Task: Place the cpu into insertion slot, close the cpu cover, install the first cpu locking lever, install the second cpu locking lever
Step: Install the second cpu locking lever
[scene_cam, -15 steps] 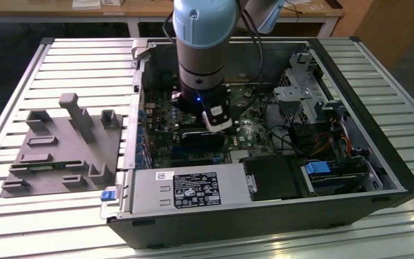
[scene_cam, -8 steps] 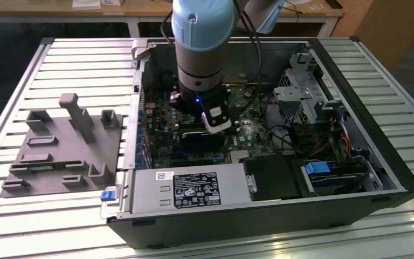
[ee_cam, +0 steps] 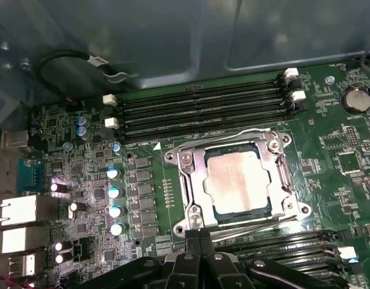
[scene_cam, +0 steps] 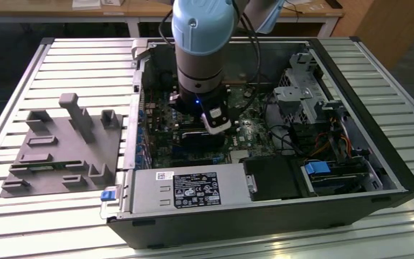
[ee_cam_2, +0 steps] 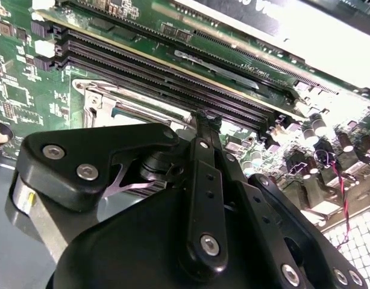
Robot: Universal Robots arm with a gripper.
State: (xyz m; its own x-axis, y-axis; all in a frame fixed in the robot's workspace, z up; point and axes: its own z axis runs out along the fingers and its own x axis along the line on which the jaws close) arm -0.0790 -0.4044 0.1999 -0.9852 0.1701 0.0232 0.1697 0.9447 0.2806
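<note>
Arm: reaches down into the open computer case (scene_cam: 351,178) lying on the slatted counter (scene_cam: 70,65) in the exterior view.
Hand (ee_cam: 200,238): fingers pressed together, gripping nothing; tips just beside the near edge of the slot's metal frame in the first wrist view.
Chip (ee_cam: 238,179): silvery square, seated flat inside the slot (ee_cam: 194,208) on the green board (ee_cam: 329,174).
Cover (ee_cam: 191,174): metal frame lying down around the chip, chip showing through its opening.
Levers (ee_cam: 257,226): thin wire bars along the frame's edges; whether latched, cannot tell.
Memory slots (ee_cam: 203,105): long black rows beside the slot.
Grey fixture (scene_cam: 63,145): on the counter, right beside the case, at the exterior view's left.
</note>
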